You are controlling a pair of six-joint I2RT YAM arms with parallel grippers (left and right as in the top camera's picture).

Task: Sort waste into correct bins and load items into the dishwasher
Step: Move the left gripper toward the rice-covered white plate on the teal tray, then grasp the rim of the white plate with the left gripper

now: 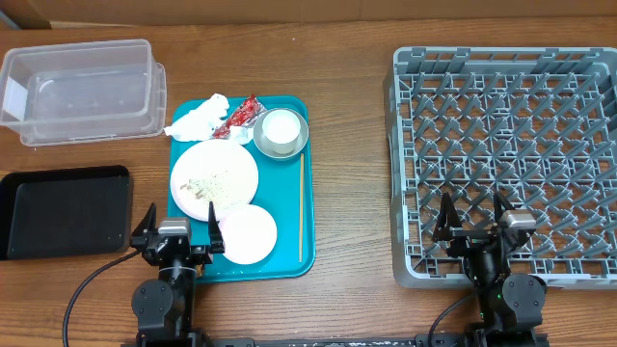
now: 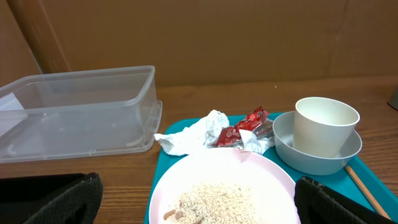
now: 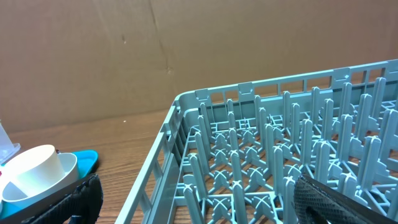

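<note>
A teal serving tray (image 1: 289, 253) holds a round pale plate (image 1: 214, 175) with loose rice (image 2: 217, 200) and a brown lump, a small pale bowl (image 1: 248, 233), a grey-rimmed bowl (image 1: 281, 135) with a white cup (image 2: 325, 126) in it, a crumpled white napkin (image 1: 198, 118) and a red-and-white wrapper (image 1: 241, 114). The clear tub (image 1: 82, 90) and the black tray (image 1: 63, 210) lie to the left. The grey dish rack (image 1: 506, 159) stands at the right. My left gripper (image 1: 178, 231) is open and empty at the tray's near-left corner. My right gripper (image 1: 474, 226) is open and empty over the rack's near edge.
A thin wooden stick (image 1: 300, 207) lies along the right side of the teal tray. A cardboard wall stands behind the table. Bare wood lies between the teal tray and the rack.
</note>
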